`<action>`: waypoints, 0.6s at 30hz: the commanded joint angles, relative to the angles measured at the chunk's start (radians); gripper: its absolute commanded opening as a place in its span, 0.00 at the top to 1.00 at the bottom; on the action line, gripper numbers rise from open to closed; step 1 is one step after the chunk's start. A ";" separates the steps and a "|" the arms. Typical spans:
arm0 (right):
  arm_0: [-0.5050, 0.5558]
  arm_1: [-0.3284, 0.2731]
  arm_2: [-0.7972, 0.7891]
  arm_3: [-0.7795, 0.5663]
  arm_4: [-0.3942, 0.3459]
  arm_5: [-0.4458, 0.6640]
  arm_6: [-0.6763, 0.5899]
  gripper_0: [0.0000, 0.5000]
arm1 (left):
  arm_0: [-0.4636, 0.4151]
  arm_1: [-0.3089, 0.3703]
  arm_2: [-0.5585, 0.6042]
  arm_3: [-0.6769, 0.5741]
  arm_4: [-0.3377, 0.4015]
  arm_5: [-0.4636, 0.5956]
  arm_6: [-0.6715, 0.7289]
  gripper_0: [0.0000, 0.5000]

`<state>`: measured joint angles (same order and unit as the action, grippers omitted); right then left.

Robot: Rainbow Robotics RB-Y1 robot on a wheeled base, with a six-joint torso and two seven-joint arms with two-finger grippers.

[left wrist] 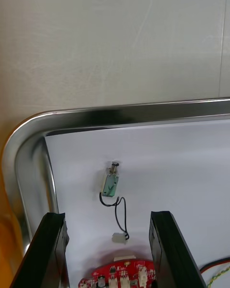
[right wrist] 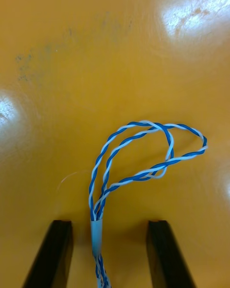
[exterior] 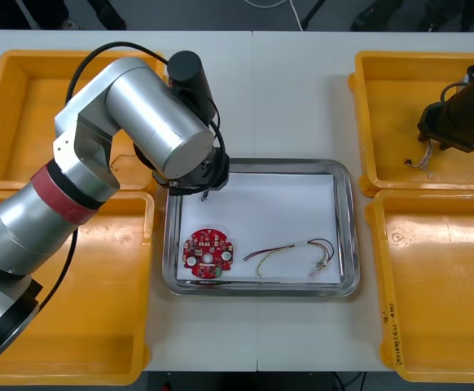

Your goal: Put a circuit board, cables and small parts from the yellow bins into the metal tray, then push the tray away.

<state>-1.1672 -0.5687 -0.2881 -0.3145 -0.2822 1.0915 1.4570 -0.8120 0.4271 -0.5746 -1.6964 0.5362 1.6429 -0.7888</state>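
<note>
Right gripper [right wrist: 110, 225], spread, straddles the blue and white cable [right wrist: 97, 234] on the far right yellow bin [exterior: 392, 122] floor. Cable judged light and limp: pinch the sleeved neck, not the loops. Left gripper [left wrist: 109, 221], spread, hangs over the metal tray [left wrist: 28, 139].

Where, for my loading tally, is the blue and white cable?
The blue and white cable lies in the far right yellow bin, between the right gripper's open fingers (right wrist view).

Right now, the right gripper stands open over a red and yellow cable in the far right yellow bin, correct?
No. The right wrist view shows a twisted blue and white cable inside the open right gripper; the rest holds.
</note>
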 commanded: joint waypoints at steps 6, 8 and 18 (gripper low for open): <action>0.009 0.010 0.018 -0.014 -0.009 -0.010 0.048 1.00 | -0.007 0.107 0.131 -0.103 0.108 0.067 0.014 0.00; 0.007 0.010 0.018 -0.014 -0.009 -0.010 0.049 1.00 | -0.018 0.116 0.150 -0.106 0.120 0.094 0.008 0.00; 0.007 -0.017 0.026 -0.160 0.023 0.127 0.057 1.00 | -0.056 0.179 0.217 -0.104 0.166 0.155 -0.026 0.00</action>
<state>-1.1633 -0.5687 -0.2871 -0.3841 -0.2764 1.1647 1.4591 -0.8178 0.5531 -0.3920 -1.7686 0.6872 1.7877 -0.7891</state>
